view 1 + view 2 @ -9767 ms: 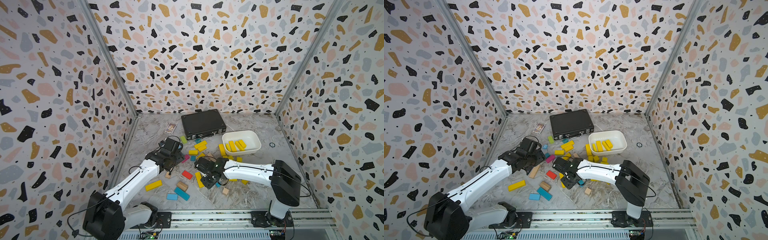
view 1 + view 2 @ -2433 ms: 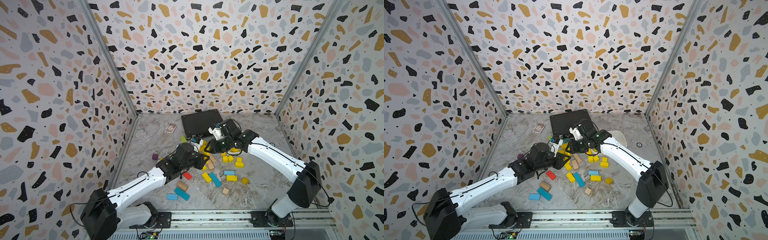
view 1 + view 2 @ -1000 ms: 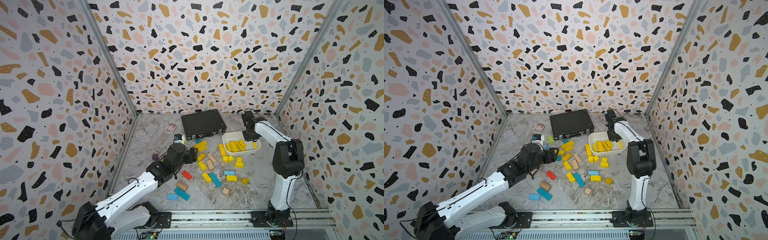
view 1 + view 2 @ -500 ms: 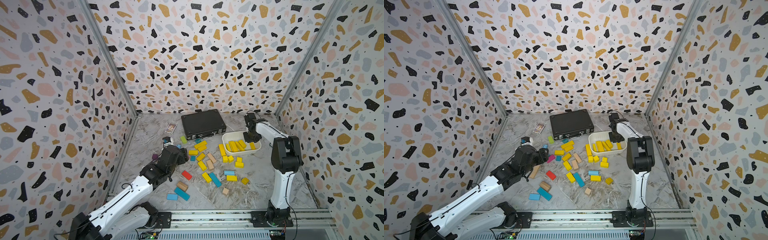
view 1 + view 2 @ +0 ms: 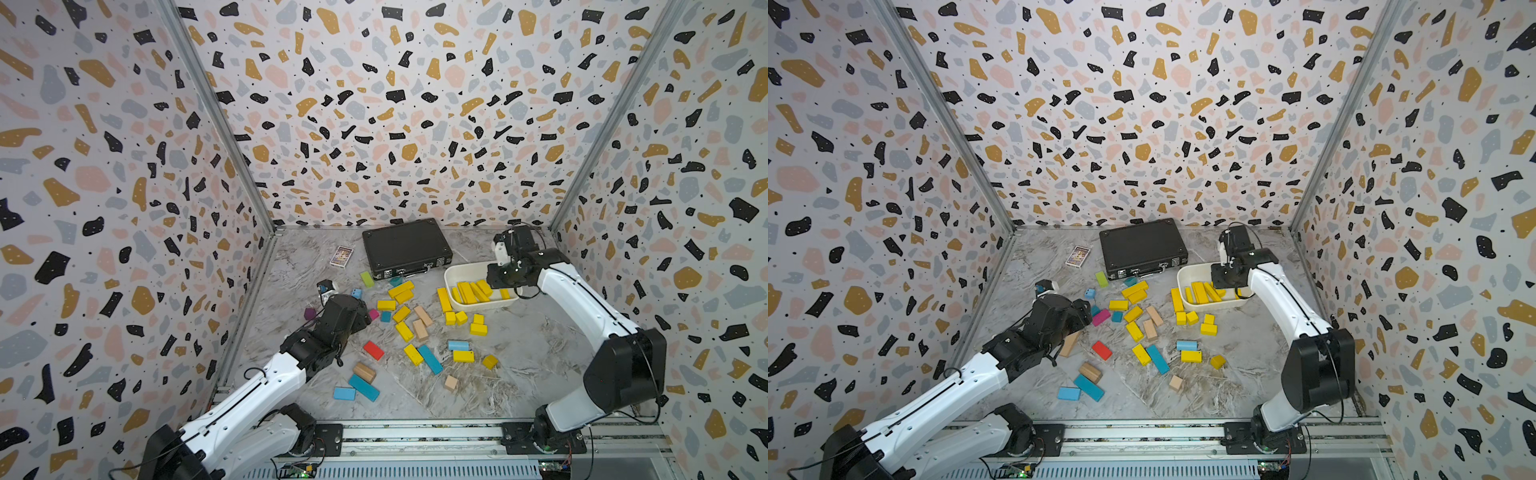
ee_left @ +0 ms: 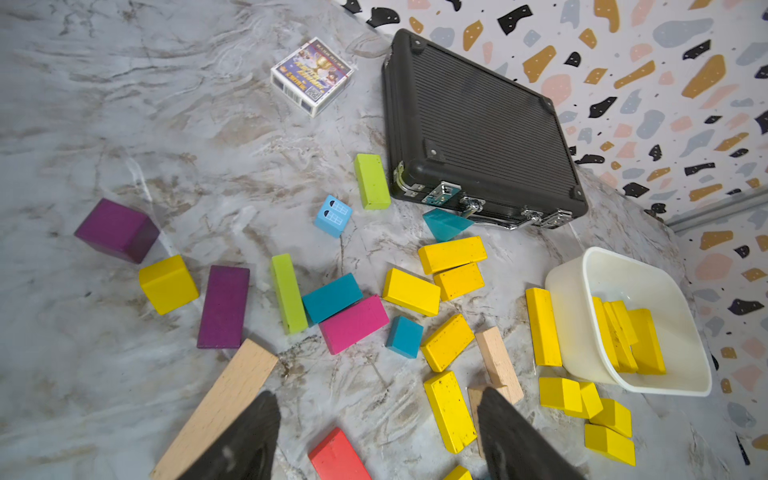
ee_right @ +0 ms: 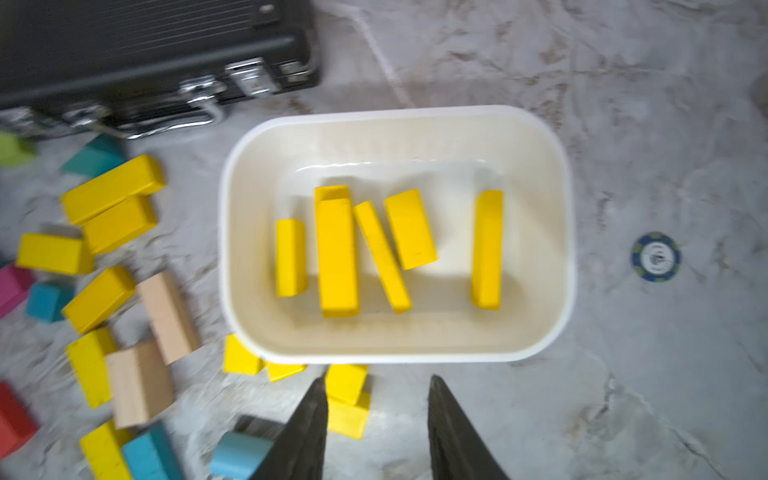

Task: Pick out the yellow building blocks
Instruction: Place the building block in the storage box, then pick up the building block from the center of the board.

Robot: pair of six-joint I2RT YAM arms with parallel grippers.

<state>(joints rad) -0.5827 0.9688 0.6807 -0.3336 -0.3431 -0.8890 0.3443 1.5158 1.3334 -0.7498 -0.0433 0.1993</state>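
Observation:
Several yellow building blocks [image 7: 336,253] lie in the white tray [image 7: 395,351], and one bar [image 7: 487,249] rests alone near its side. More yellow blocks [image 5: 404,331] lie scattered on the marble floor in both top views. My right gripper [image 7: 378,380] hovers over the tray's near rim [image 5: 451,276]. It is open, with nothing between the fingers. My left gripper [image 6: 376,395] hangs open above the left side of the pile, near a yellow bar [image 6: 451,411] and a red block [image 6: 336,457]. It holds nothing.
A black case [image 5: 405,247] lies at the back, with a card box [image 5: 341,255] to its left. A poker chip [image 7: 656,257] sits beyond the tray. Tan [image 6: 220,403], purple [image 6: 224,305], green [image 6: 289,293], pink [image 6: 353,324] and blue [image 5: 430,359] blocks are mixed in. Walls close three sides.
My right gripper's jaws have parted above the tray. My left arm has drawn back leftward from the middle of the pile.

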